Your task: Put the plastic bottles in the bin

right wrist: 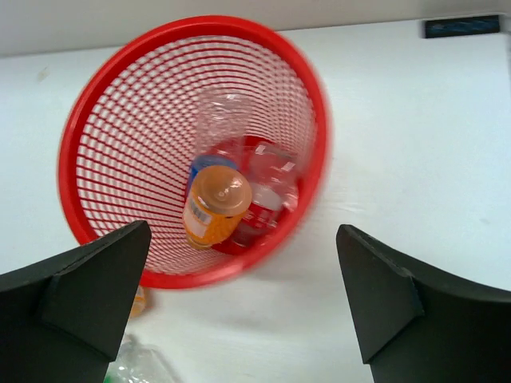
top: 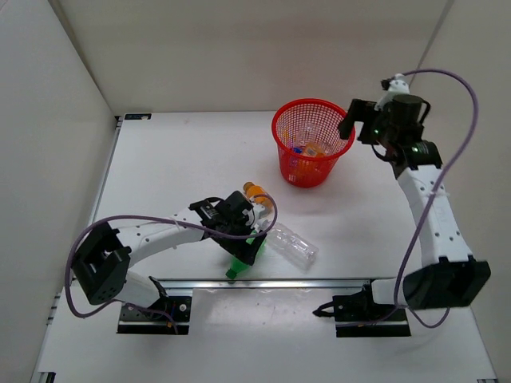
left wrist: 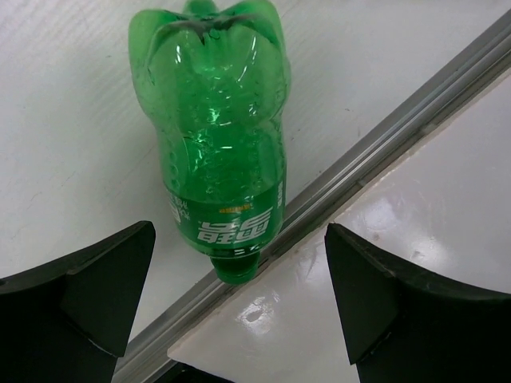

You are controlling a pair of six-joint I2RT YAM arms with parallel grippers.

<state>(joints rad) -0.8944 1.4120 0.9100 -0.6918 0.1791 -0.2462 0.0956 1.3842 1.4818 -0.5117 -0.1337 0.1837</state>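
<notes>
The red mesh bin stands at the far middle and takes up the upper left of the right wrist view. Inside it lie an orange-filled bottle, a clear bottle with a red label and a clear bottle with a blue label. My right gripper is open and empty, just right of the bin's rim. A green bottle lies on the table, cap on the metal rail. My left gripper is open above it, empty. A second orange bottle and a large clear bottle lie beside it.
A metal rail runs across the table near the arm bases; it also shows in the left wrist view. White walls enclose the table at the back and both sides.
</notes>
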